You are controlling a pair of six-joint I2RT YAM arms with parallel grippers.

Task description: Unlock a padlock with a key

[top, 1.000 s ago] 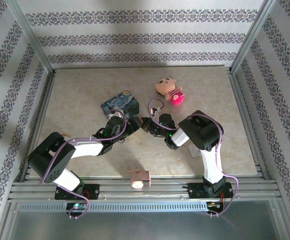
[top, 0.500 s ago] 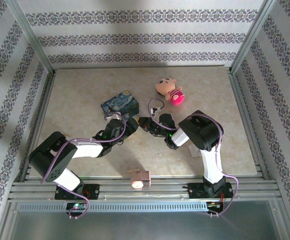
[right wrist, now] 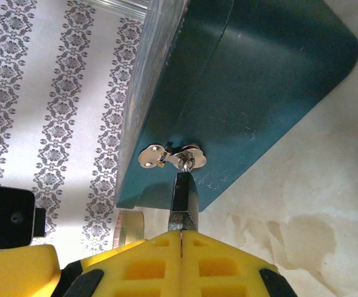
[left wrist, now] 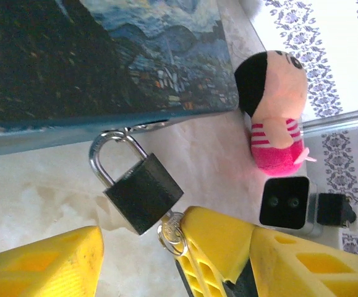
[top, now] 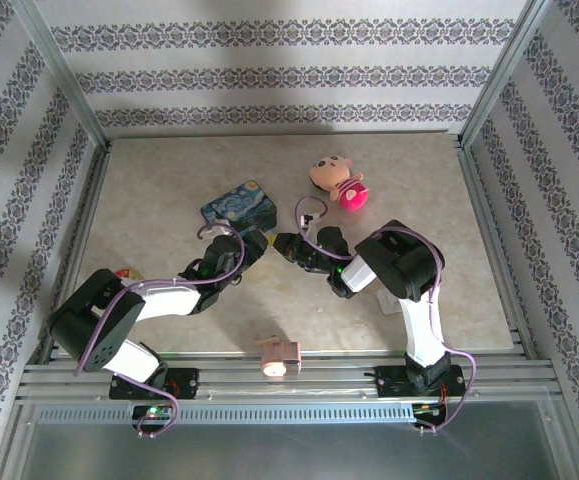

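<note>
The padlock (left wrist: 143,193) is held above the marble worktop (top: 169,170) at the near side of the blue starry-night tin (top: 235,204), left of the worktop's middle. Its silvery shackle (left wrist: 101,158) is threaded through the tin's small hasp (right wrist: 154,154), and both shackle legs appear seated in the dark body.

The right claw (right wrist: 180,234) is closed tight, with its yellow pads (right wrist: 141,266) meeting along one seam. It pinches the key (left wrist: 169,224), whose silvery end and ring show at the padlock's bottom face. The rest of the key is hidden between the pads. From the right wrist the padlock reads as a thin dark bar running from the claw tip up to the hasp.

The left claw (top: 253,246) is spread wide and grips nothing. One yellow finger (left wrist: 42,266) sits to one side of the padlock and the other lies beyond the right claw, neither touching the lock.

From above, the two claw tips come nose to nose at the tin's near right corner. A doll in pink (top: 337,182) lies to the far right of the tin, apart from it.
</note>
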